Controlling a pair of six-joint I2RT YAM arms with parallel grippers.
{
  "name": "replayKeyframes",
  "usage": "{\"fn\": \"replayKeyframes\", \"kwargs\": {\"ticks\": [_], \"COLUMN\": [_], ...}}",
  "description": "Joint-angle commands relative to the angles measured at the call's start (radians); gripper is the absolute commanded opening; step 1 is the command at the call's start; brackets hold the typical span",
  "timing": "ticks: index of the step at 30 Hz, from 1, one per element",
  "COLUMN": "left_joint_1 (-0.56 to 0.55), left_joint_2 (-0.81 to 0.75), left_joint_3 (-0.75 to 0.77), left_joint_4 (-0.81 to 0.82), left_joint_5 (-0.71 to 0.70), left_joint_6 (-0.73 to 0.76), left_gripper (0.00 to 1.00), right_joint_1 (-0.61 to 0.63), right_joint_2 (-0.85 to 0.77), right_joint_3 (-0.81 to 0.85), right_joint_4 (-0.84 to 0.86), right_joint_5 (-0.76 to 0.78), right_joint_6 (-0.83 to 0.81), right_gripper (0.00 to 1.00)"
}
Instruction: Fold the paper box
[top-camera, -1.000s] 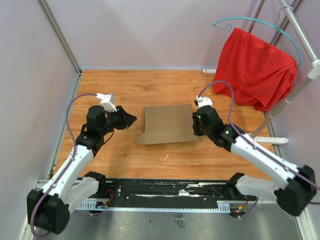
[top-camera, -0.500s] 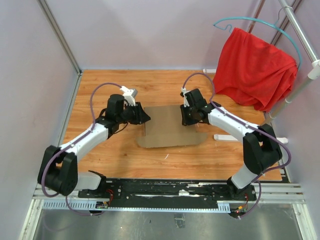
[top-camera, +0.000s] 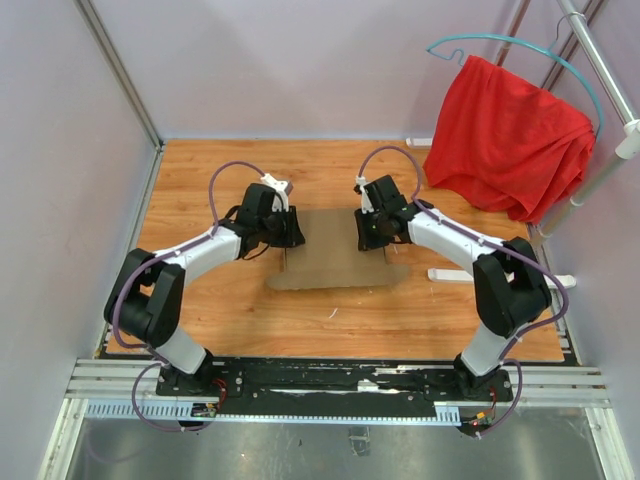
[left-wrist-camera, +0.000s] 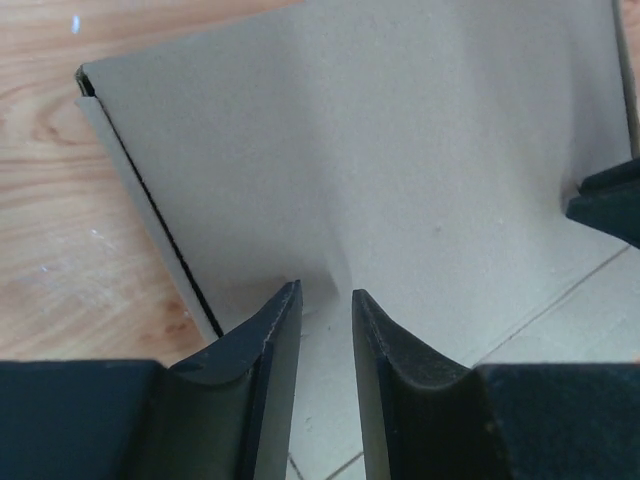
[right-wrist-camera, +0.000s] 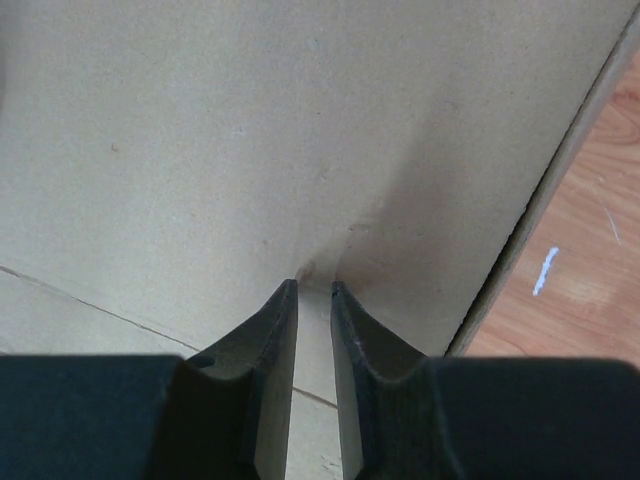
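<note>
One box of brown cardboard lies on one wooden bench. Two arms reach in, each ending in one pincer: the left pincer and the right pincer, two fingers apiece. At the far right hangs one red cloth on one blue hanger.

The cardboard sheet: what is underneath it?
The paper box lies on the wooden table, whose planks show around its edges. The left claw and right claw press on top. Whatever lies beneath the middle is covered.
</note>
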Motion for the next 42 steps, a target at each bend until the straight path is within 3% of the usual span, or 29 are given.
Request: {"fn": "replayKeyframes", "kwargs": {"ticks": [1,5,7,10,13,17,22,28,42], "left_joint_1": [-0.004,-0.004,-0.003,-0.002,-0.002,-0.003,-0.003,-0.002,-0.003], "left_joint_2": [0.045,-0.006,-0.062,-0.173,-0.242,-0.215,-0.114,-0.108,0.04], "left_joint_3": [0.068,0.086,0.061,0.009,-0.057,-0.142,-0.196,-0.197,-0.028], "left_joint_4": [-0.026,-0.009,0.01,0.028,0.035,0.062,0.124,0.16,0.119], "left_joint_5": [-0.103,-0.179,-0.229,-0.284,-0.301,-0.215,-0.137,-0.153,-0.193], "left_joint_6": [0.015,0.004,-0.004,-0.019,-0.051,-0.087,-0.135,-0.115,-0.044], "left_gripper": [0.33,0.35,0.38,0.43,0.62,0.65,0.62,0.62,0.61], "right_joint_1": [-0.021,-0.032,-0.049,-0.089,-0.149,-0.205,-0.208,-0.195,-0.143], "right_joint_2": [0.074,0.013,-0.038,-0.123,-0.167,-0.159,-0.058,-0.038,0.059], "right_joint_3": [0.039,0.045,0.033,-0.005,-0.049,-0.118,-0.132,-0.154,-0.036], "right_joint_4": [0.005,0.039,0.055,0.073,0.075,0.118,0.163,0.205,0.198], "right_joint_5": [-0.015,0.004,0.017,0.028,-0.006,-0.11,-0.272,-0.282,-0.252], "right_joint_6": [0.014,0.031,0.044,0.062,0.073,0.067,0.051,0.062,0.084], "right_gripper": [0.2,0.24,0.36,0.63,0.75,0.77,0.83,0.82,0.78]}}
